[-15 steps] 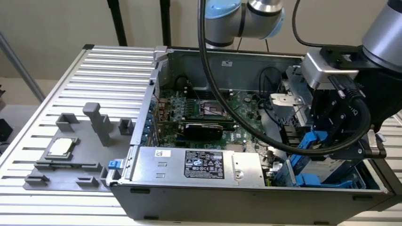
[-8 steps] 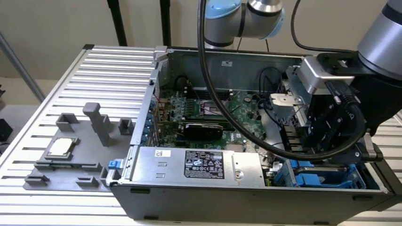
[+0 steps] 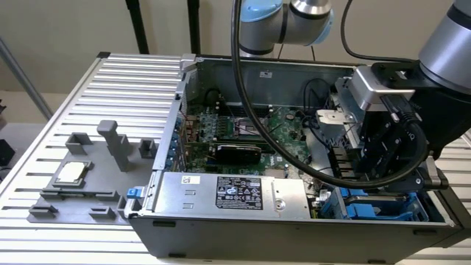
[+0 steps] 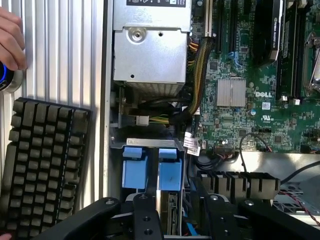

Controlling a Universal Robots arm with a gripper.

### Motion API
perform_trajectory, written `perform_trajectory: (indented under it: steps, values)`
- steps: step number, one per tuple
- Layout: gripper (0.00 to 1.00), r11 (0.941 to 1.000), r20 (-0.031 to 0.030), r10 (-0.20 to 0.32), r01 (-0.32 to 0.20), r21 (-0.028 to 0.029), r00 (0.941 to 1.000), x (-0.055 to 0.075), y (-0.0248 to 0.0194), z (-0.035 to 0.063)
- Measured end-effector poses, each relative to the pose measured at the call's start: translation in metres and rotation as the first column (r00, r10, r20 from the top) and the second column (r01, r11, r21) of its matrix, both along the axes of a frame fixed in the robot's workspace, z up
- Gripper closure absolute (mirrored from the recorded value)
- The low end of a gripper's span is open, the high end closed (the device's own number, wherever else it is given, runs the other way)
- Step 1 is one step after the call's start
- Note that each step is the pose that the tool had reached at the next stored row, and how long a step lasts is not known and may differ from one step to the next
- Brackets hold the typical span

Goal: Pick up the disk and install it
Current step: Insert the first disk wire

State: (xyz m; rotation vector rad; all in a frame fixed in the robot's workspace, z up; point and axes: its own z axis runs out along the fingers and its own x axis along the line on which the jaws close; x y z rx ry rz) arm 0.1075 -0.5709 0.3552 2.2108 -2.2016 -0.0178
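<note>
Where the gripper (image 4: 182, 222) is down inside the open computer case (image 3: 294, 232), its black fingers (image 4: 146, 220) stand apart. Between them the disk (image 4: 170, 176) is on edge, close against one finger with a dark gap to the other, so it is not clamped. The disk's blue carrier is seated in the drive bay (image 4: 150, 143), just beside a second blue carrier (image 4: 134, 172) in the next slot.

A black keyboard (image 4: 45, 170) lies on the slatted tabletop (image 3: 125, 83) alongside the case wall.

Past the bay, a braided cable bundle (image 4: 192, 85) runs up to the silver power supply (image 4: 150, 50). The green motherboard (image 4: 250, 115) is beyond, with a small finned heatsink (image 4: 231, 92) on it.

Further along the slats, a person's hand (image 4: 11, 37) is at a round blue-lit knob (image 4: 6, 80). I cannot tell whether they touch.

In the exterior view the arm (image 3: 449, 44) hangs over the case corner at the exterior view's right. A grey fixture (image 3: 96, 182) sits on the tabletop at the exterior view's left of the case. A small square silver chip (image 3: 71, 172) rests on it, well apart from the gripper.
</note>
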Motion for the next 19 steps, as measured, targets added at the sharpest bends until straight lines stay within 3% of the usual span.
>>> perform_trajectory:
  steps: [16,19]
  values:
    - [0.0,1.0,0.0,0.0,0.0,0.0,1.0,0.0,0.0,0.0]
    - [0.0,1.0,0.0,0.0,0.0,0.0016,1.0,0.0051,0.0,0.0017]
